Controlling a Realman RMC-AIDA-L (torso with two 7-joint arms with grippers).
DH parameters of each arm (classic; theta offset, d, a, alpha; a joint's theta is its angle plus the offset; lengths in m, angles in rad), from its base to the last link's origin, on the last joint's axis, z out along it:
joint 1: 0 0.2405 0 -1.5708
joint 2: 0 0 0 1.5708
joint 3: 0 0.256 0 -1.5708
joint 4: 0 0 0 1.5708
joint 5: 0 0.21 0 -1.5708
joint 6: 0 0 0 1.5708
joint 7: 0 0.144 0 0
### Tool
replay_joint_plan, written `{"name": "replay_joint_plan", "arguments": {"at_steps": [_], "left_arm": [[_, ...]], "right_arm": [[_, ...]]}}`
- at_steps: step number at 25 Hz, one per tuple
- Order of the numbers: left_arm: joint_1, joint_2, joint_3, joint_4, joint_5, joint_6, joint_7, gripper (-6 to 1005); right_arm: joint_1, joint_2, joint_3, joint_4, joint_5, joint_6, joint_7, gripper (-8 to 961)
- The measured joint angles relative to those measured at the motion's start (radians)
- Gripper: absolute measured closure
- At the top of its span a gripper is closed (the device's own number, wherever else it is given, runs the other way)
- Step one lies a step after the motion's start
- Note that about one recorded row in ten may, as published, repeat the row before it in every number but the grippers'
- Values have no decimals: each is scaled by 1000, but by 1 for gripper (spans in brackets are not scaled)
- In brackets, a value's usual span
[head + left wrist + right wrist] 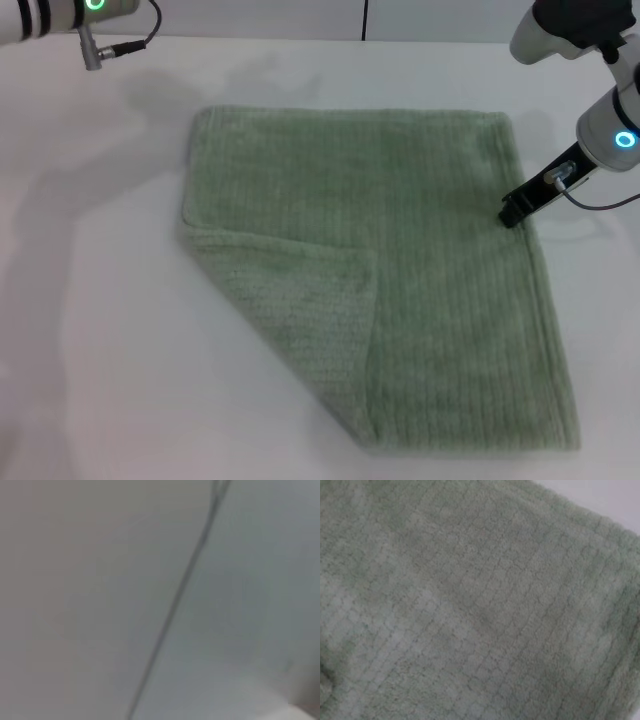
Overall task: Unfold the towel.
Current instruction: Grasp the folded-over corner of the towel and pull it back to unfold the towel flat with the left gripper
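A: Broadest first?
B: White, smooth, matte surface (90, 330), spreading under everything, faintly shadowed at far left.

A: On it?
B: Pale sage-green towel (430, 260), soft terry pile crossed by fine ribbed lines, hemmed along the edges. Lies flat across the middle and right, roughly four-sided, skewed so the near edge runs out toward the right. One corner at the left near side folded back over the top, making a lighter triangular flap with a raised crease.

A: Close up?
B: In the right wrist view, towel (480, 610) filling almost the whole frame: fuzzy loops pressed into a small grid pattern, a rounded hem along one edge, a sliver of white surface (615, 500) past it.

A: Arms?
B: Right arm in from the far right, glossy white shell with a glowing cyan ring, ending in a slim black right gripper (514, 212). Tip down at the towel's right edge, about a third of the way from far to near. Fingers too small and dark there: cannot tell whether spread or pressed together.

A: Other side?
B: Left arm (60, 15) moving at the far left corner, white with black bands, well apart from the towel. Left wrist view only blurred grey with one thin dark line.
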State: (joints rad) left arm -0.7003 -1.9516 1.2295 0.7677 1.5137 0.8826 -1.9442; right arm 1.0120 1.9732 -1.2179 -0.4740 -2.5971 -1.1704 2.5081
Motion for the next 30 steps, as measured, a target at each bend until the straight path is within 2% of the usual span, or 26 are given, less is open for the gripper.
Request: {"name": "replay_joint_plan", "arguments": {"at_steps": [1,2,6,8,12,15,16,19,21,28,29,30], "left_arm": [[-7,1,-30,33,97,64,-62,184],[-7,1,-30,33,97,64,-62,183],[-17,-1,-50,124,291,191,-176,183],[-17,-1,-50,124,291,191,-176,183],[-38,-12,-52,166,432,283,-230,183],[-38,-12,-52,166,432,283,-230,183],[-70,-27,-52,181,554,398,-230,183],[-84,-51,-52,215,630,494,-180,183],[-83,-66,-50,237,655,518,-157,183],[-85,-90,-34,246,680,553,-119,183],[-90,-105,-26,247,713,549,-119,183],[-92,-107,-23,246,718,548,-119,183]], "right_arm": [[0,0,0,0,0,0,0,949],[0,0,0,0,0,0,0,949],[0,2,-1,0,0,0,0,949],[0,2,-2,0,0,0,0,949],[1,3,-5,0,0,0,0,949],[1,3,-6,0,0,0,0,949],[1,3,-5,0,0,0,-2,949],[0,3,-3,0,0,0,-6,949],[0,2,-2,0,0,0,-7,949],[-1,1,-6,0,0,0,-7,950],[-1,1,-6,0,0,0,-7,950],[-1,1,-6,0,0,0,-7,950]]}}
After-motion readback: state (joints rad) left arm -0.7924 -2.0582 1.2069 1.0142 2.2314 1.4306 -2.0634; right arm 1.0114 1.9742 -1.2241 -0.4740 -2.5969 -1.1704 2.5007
